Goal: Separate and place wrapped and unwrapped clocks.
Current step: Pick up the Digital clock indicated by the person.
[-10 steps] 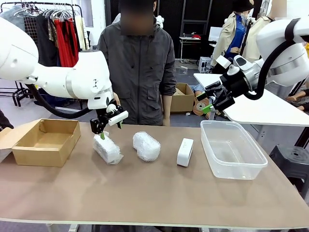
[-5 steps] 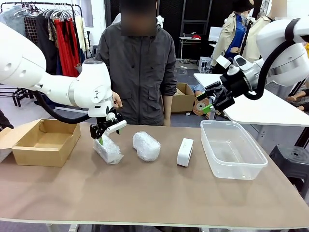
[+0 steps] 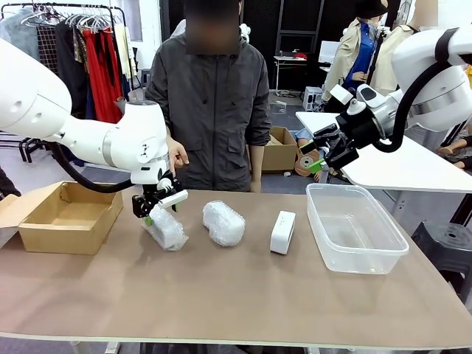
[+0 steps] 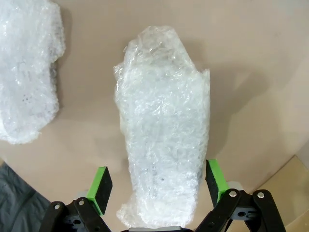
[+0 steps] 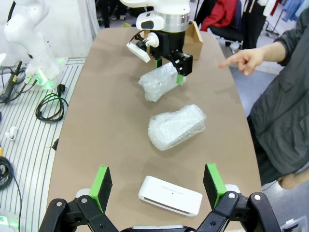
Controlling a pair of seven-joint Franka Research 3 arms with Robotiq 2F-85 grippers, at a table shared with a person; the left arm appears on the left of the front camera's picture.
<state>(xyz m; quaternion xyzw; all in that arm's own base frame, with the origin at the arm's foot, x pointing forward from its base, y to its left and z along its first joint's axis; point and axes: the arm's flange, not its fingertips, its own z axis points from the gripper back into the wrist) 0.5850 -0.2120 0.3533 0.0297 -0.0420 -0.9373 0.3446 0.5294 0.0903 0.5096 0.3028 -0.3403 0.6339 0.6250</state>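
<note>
Front view: nothing is sorted yet; you have the blocky wrapped bundle (image 3: pixel 166 228), the rounded wrapped bundle (image 3: pixel 223 223) and the bare clock (image 3: pixel 282 232) in a row on the table (image 3: pixel 221 295), between the cardboard box (image 3: pixel 66 240) and the clear tub (image 3: pixel 343 188); the right gripper (image 3: pixel 324 158) hangs above the tub's far side, spread wide, holding nothing.

Left wrist view: the left gripper (image 4: pixel 159 186) is spread wide; its green pads (image 4: pixel 102 186) flank the blocky bundle's end, not clamped.

Right wrist view: a person's hand (image 5: pixel 244 60) points a finger toward the table.
</note>
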